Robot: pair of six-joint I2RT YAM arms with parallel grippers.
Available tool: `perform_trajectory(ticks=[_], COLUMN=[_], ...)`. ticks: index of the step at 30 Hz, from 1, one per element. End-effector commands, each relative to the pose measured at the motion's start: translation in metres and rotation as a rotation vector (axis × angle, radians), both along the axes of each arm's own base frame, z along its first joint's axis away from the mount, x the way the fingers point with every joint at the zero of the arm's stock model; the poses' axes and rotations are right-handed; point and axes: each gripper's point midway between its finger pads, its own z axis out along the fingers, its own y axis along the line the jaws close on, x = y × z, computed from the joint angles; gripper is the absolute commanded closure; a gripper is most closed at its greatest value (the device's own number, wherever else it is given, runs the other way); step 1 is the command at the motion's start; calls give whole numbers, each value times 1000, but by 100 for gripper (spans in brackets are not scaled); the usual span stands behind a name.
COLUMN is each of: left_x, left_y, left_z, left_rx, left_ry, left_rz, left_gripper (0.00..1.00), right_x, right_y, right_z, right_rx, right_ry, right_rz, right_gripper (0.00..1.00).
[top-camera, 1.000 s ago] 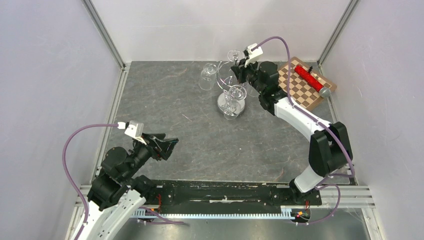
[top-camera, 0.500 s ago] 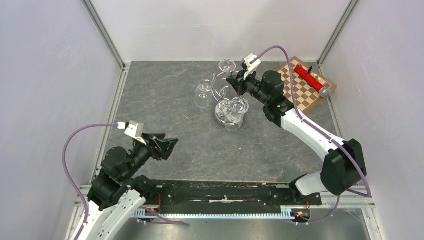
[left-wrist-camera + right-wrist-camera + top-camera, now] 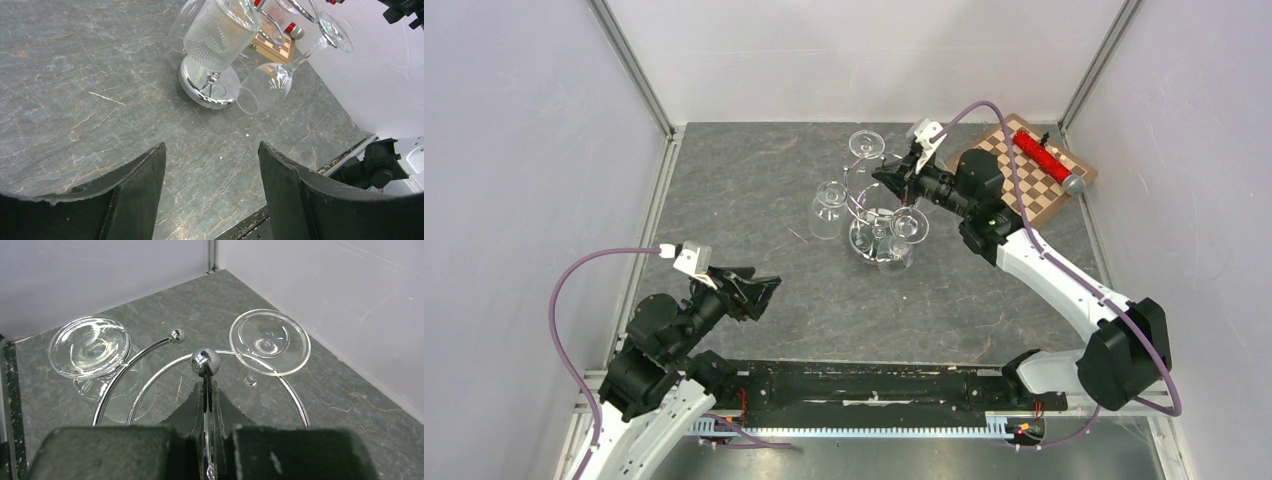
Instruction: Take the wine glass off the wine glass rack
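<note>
Dragged nearer and to the left over the last second: shiny chrome wire wine glass rack [image 3: 871,215] with round mirrored base, together with its four hanging glasses, the right arm's elbow swung out toward the near right to follow. Stands now at the far middle of the grey stone-patterned surface [image 3: 754,200].

Right tool [image 3: 206,432] pressed together on the rack's thin central pole, just below the ball at its top, with nothing else between the fingers. Probably gripped there to steer the rack toward the left arm and to keep it from tipping while a glass is drawn out.

Clear stemmed wine glasses hung upside down from the top ring:
- ribbed glass [image 3: 220,32] on the left side
- plain glass [image 3: 270,85] on the near right, hanging tilted
- third glass [image 3: 861,145] on the far side
- fourth glass on the right side

Hung bowl-down, each caught by its foot on the wire. Likely need sliding outward along the loop rather than lifting straight up. None off the rack yet.

Left tool [image 3: 210,155] spread wide and empty, hovering at the near left, well apart from the rack and pointed toward it. Looks staged to take the ribbed glass, the closest one to it.

Brown-and-cream chequered board [image 3: 1024,175] carrying a red cylinder [image 3: 1041,155] at the far right, beside the right arm, touched by neither tool.
</note>
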Motion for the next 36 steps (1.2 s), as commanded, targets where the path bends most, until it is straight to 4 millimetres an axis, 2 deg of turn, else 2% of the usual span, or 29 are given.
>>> perform_trajectory(ticks=[1, 16, 36], left_x=[3, 4, 3], left_y=[-3, -4, -6], left_z=[6, 4, 5], left_rx=[-26, -21, -22], left_ry=[-13, -4, -4], left_rz=[-1, -6, -16], left_gripper=[26, 26, 26], right_x=[-67, -77, -80], right_y=[-19, -3, 8], right_z=[178, 151, 110], right_rx=[262, 188, 120], right_ry=[-553, -516, -464], right_rz=[91, 196, 218], right_gripper=[100, 100, 100])
